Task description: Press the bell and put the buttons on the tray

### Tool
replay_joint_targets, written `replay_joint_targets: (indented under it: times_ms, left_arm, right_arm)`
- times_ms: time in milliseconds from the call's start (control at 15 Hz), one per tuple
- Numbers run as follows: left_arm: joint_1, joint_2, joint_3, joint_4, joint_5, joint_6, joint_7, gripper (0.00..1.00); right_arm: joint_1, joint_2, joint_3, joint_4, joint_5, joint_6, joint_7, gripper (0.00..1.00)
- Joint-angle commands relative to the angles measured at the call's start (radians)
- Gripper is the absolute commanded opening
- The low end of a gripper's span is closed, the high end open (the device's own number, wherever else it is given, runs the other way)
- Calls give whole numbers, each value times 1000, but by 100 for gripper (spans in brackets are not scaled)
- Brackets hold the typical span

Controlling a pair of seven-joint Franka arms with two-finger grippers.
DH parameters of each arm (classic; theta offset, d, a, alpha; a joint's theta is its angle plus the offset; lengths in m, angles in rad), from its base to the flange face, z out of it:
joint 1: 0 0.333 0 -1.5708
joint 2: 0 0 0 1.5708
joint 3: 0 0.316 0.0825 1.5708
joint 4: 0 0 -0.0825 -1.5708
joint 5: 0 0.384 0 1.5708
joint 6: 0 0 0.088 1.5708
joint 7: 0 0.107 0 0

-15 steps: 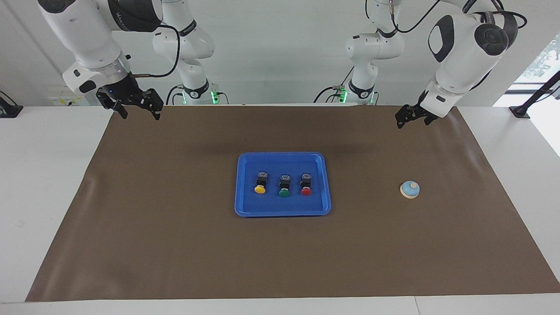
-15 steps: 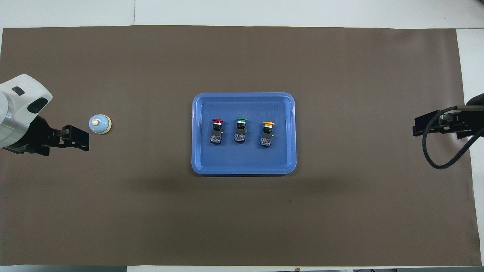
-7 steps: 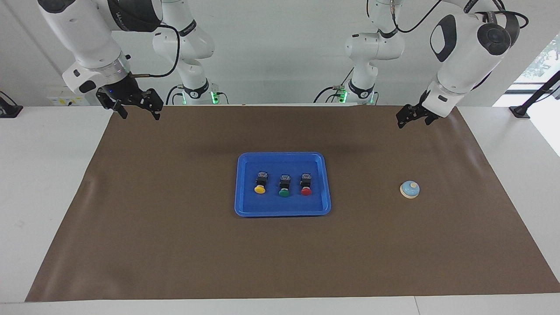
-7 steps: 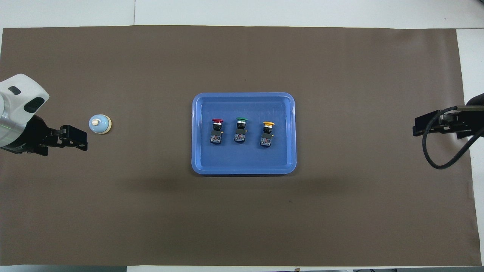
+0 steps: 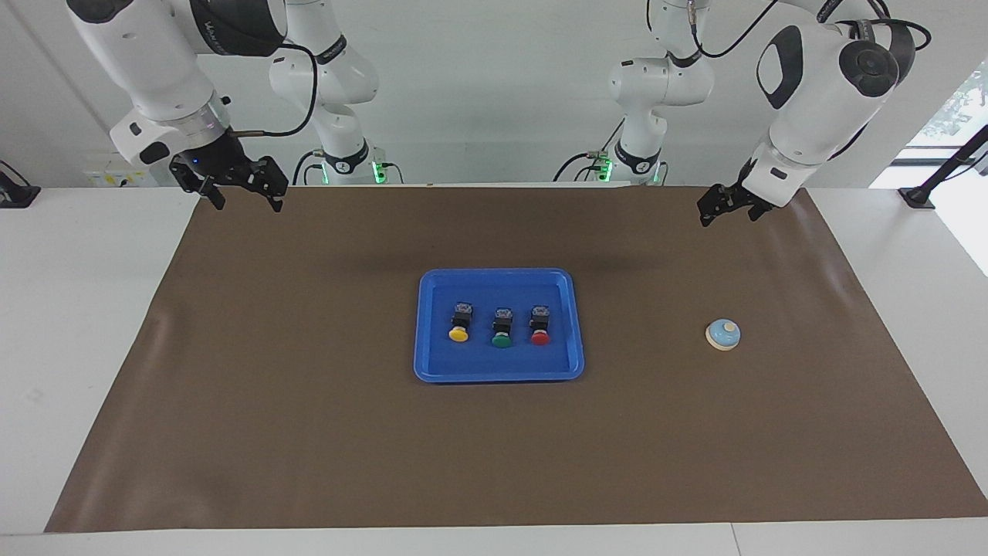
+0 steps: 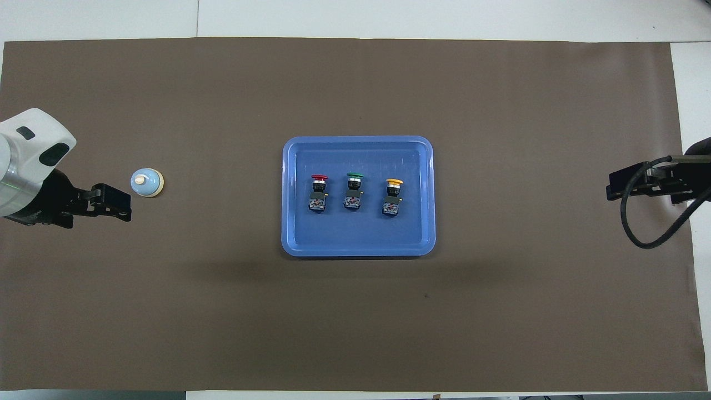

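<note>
Bell (image 5: 723,334): stands alone on brown mat (image 5: 309,432), toward left arm's end of worktop (image 5: 77,324), well apart from tray (image 5: 498,273). Knob faces up, nothing touching it.
Buttons: yellow (image 5: 459,323), green (image 5: 502,328) and red (image 5: 539,325) lie in one row inside tray, caps pointing away from robots, none touching its neighbour or the rim.
Tray pos.: mid-mat, flat, between the two arms.
Left claw (image 5: 725,216): raised over mat at left arm's end, holds nothing. Open/closed state: cannot tell. Overhead view puts it just beside bell, but facing view shows it high and clear of it.
Right claw (image 5: 247,202): open, empty, raised over middle of mat edge at right arm's end; arm waits.
Step in hand (est.): button placement looks complete. Only the bell press could remain, and whether it is done cannot be read here. Left arm is best placed for it.
Method: centre claw over knob, descend vertically, press lightly, lift straight up. An off-centre hit is likely to skid or tip the small dome.
Edges: bell sits well inside mat border, with no drop-off risk.
Open room: bare mat all round bell. Path from left claw down to knob is unobstructed, and tray is out of the sweep.
</note>
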Motion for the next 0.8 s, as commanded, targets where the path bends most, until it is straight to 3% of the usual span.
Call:
replay_joint_targets:
  times_ms: [0, 735]
  left_arm:
    - [90, -7, -96, -5, 20, 6, -10, 100]
    - [85, 27, -98, 61, 28, -32, -18, 100]
  right_arm:
    - [-10, -12, 7, -9, -6, -10, 9, 100]
    - [-10, -12, 8, -9, -4, -10, 9, 100]
